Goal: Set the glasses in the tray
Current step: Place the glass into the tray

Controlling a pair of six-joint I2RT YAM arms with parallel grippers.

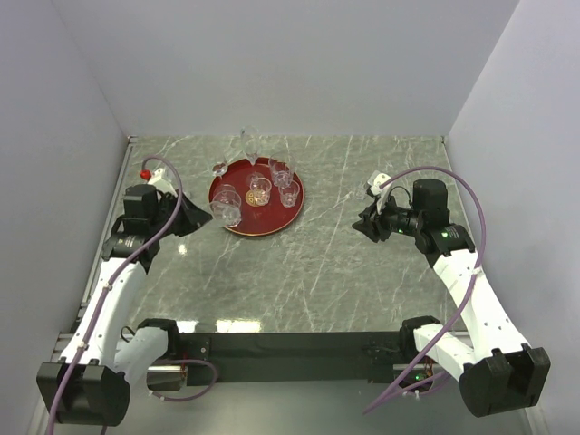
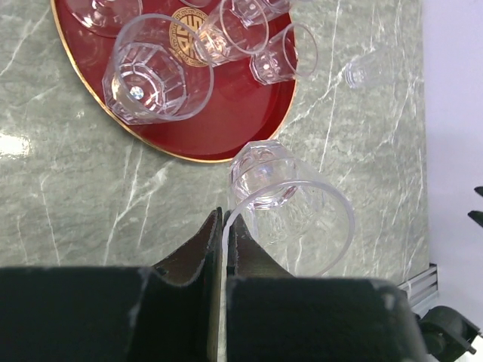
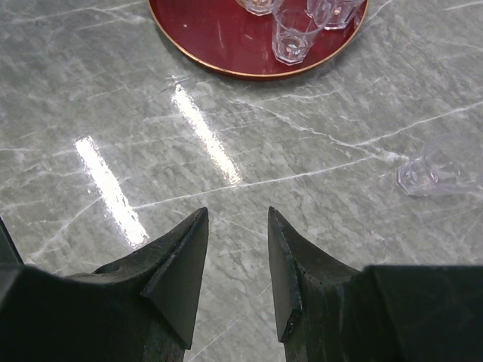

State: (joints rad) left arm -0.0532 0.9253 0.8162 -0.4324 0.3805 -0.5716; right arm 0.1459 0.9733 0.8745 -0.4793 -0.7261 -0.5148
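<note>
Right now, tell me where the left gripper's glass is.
In the left wrist view, the glass is pinched by its rim in the left gripper. It is just outside the tray, at its near-left rim, nearest the wide tumbler on the tray.

Tray (image 3: 219,38) cropped at top edge; far glass (image 1: 246,138) indistinct.
</note>
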